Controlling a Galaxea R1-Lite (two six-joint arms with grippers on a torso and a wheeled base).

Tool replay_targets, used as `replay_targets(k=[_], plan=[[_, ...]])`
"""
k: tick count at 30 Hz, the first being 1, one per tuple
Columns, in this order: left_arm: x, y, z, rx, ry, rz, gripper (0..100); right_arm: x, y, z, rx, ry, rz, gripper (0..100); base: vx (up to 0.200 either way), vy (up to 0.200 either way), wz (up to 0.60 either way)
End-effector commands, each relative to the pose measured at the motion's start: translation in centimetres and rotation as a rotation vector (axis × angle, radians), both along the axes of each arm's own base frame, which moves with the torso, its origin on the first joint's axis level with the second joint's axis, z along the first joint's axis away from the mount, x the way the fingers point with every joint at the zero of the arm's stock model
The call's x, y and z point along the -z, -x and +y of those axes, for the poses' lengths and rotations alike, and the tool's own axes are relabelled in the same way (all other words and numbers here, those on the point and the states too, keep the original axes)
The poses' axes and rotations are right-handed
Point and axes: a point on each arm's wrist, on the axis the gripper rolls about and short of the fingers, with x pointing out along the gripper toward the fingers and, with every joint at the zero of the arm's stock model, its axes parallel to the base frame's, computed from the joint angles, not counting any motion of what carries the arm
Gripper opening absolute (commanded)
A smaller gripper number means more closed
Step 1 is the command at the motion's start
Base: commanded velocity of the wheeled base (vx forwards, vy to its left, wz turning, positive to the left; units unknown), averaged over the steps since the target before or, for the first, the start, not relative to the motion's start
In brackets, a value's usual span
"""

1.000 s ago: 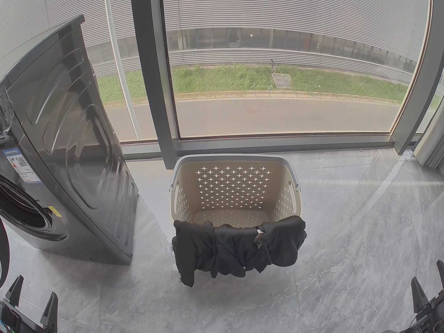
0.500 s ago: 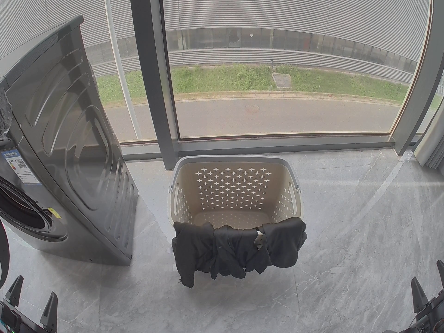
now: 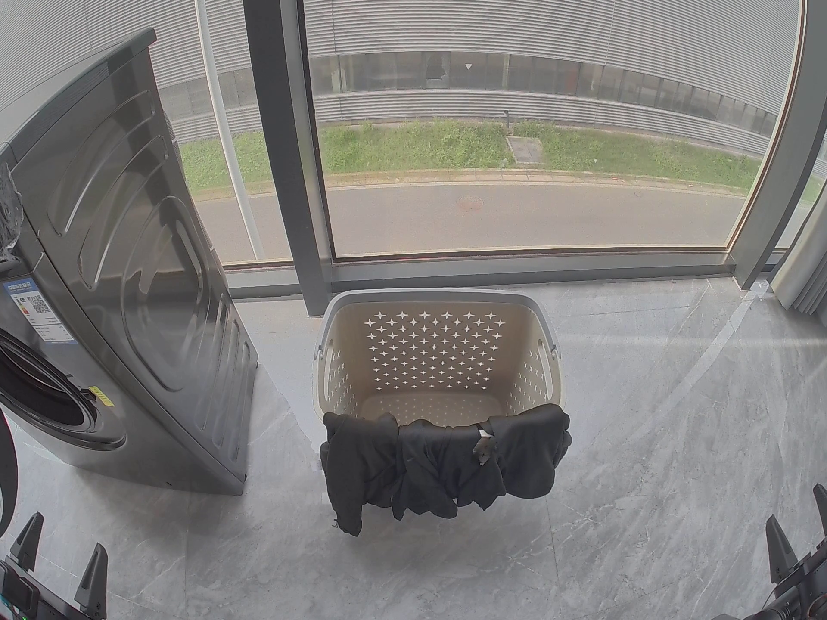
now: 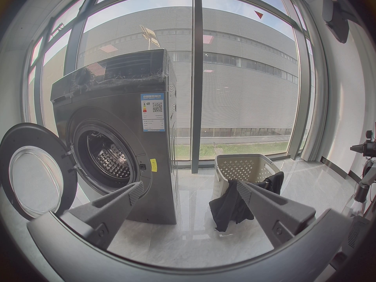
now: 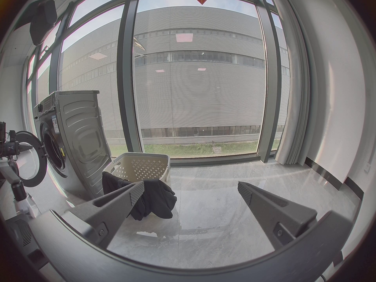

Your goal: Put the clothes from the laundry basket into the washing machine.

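Observation:
A cream laundry basket (image 3: 438,350) stands on the floor by the window. Dark clothes (image 3: 444,467) hang over its near rim; I see them also as dark clothes (image 4: 231,206) and dark clothes (image 5: 150,198). The grey washing machine (image 3: 129,260) stands to the left, its round door (image 4: 33,175) swung open and the drum (image 4: 107,161) visible. My left gripper (image 3: 60,557) is low at the near left, open and holding nothing. My right gripper (image 3: 801,536) is low at the near right, open and holding nothing. Both are well short of the basket.
A large window with a dark pillar (image 3: 280,131) runs behind the basket. A curtain (image 3: 805,269) hangs at the far right. Bare marble floor (image 3: 672,424) spreads right of the basket and in front of it.

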Motion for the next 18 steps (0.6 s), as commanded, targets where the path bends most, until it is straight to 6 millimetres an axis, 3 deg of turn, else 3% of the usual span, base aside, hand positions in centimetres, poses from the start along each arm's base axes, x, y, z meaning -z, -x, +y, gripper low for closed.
replay_targets(k=[1, 18], plan=[[0.48, 0.00, 0.00, -0.001, -0.003, 0.001, 100, 0.52, -0.01, 0.01, 0.002, -0.001, 0.001, 100, 0.000, 0.000, 0.00], [0.48, 0.00, 0.00, 0.001, -0.004, 0.001, 100, 0.52, -0.01, 0.00, 0.004, 0.009, 0.001, 100, 0.000, 0.000, 0.00]])
